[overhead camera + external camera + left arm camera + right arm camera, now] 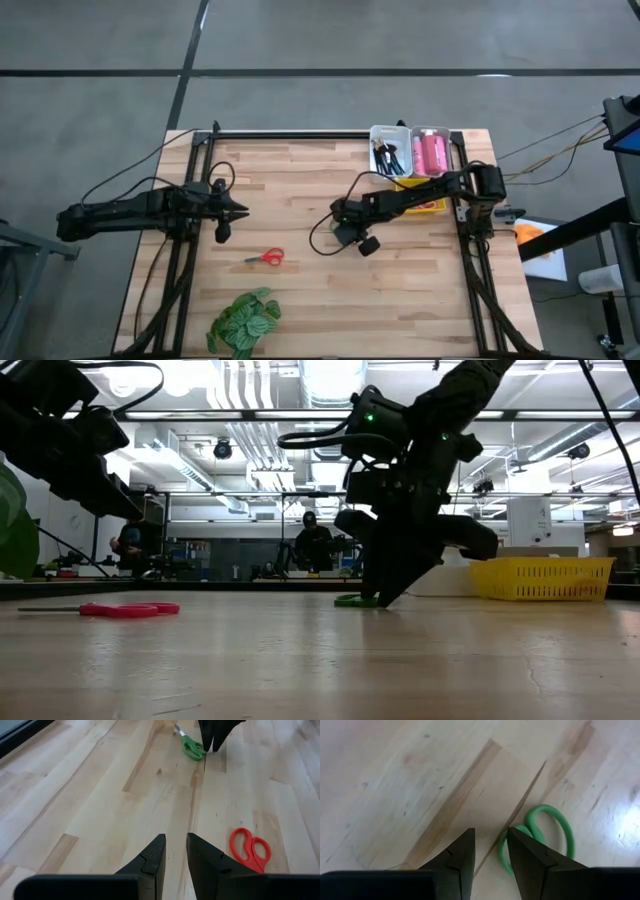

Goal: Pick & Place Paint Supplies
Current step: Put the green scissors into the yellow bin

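- My right gripper (490, 852) is down at the desk (300, 180) near its middle, jaws a narrow gap, holding nothing.
- The green scissors (540, 837) lie flat just off one fingertip, handle loops nearest, blades pointing away beneath my wrist.
- My left gripper (174, 855) waits farther off, nearer the red scissors (266, 258).

Even overhead light on the pale wooden table (320, 280), ceiling lamps glaring along the top of the low view, arms there in dark silhouette, white glare at right edge of right wrist view, near tabletop softly blurred, shadows faint
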